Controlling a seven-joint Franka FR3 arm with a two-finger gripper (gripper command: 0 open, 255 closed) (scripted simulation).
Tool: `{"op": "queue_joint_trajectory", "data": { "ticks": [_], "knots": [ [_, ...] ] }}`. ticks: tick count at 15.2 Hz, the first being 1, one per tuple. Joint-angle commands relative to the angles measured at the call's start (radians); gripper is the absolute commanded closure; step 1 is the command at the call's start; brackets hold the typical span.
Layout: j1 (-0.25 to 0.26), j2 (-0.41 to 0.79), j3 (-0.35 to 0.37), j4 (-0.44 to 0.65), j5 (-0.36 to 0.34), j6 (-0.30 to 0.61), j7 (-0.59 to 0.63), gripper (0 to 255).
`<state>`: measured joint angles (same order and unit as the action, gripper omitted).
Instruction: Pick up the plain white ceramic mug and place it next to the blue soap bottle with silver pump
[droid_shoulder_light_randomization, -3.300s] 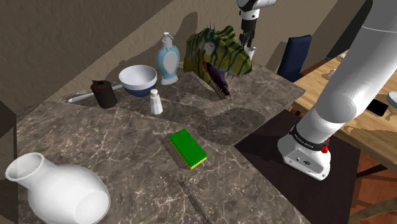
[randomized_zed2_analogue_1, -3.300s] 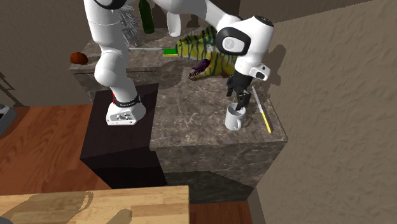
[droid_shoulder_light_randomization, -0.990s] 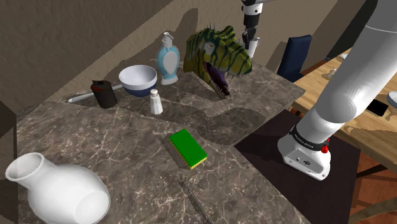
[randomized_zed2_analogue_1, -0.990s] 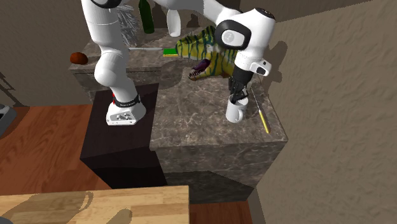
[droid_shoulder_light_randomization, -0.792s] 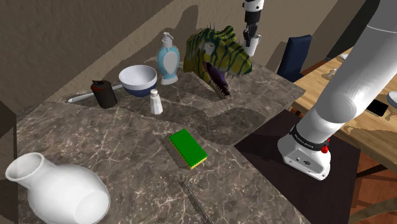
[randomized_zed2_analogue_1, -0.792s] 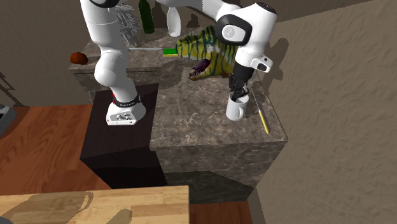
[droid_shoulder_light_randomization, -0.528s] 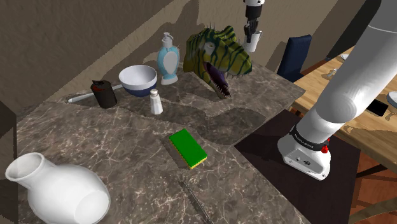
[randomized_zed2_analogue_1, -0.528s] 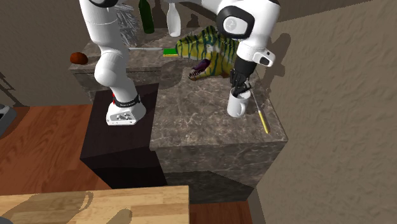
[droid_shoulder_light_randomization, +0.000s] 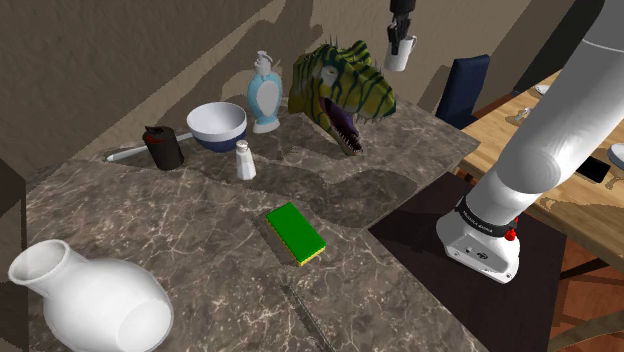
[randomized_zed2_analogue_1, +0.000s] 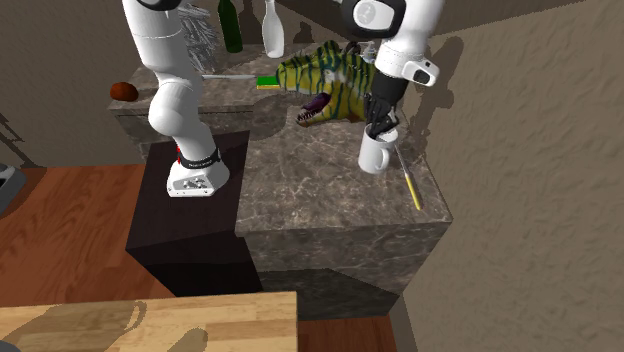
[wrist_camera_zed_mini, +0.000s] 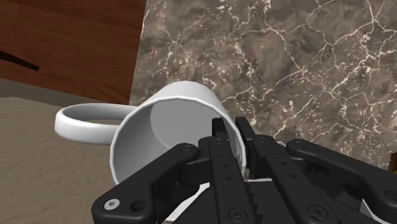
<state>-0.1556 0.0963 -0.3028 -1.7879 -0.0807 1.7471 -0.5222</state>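
pick-up looks done: hand (randomized_zed2_analogue_1: 378, 128) is clamped on the rim of the white mug (randomized_zed2_analogue_1: 375, 155), wall pinched btw the two fingers in the wrist view, handle sticking out sideways. mug hangs clear of the bench (droid_shoulder_light_randomization: 200, 230), up past the dino head (droid_shoulder_light_randomization: 340, 85) in the shoulder view. left to do: carry it across to the blue-and-white soap bottle (droid_shoulder_light_randomization: 264, 93) by the bowl (droid_shoulder_light_randomization: 217, 122), set it down beside it, let go.
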Motion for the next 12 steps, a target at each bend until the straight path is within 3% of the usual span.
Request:
{"op": "queue_joint_trajectory", "data": {
  "ticks": [1, 12],
  "knots": [
    [0.000, -0.006, 0.000, 0.019, -0.001, -0.025, -0.002, 255],
    [0.000, -0.006, -0.001, 0.167, -0.001, -0.172, -0.015, 255]
  ]
}}
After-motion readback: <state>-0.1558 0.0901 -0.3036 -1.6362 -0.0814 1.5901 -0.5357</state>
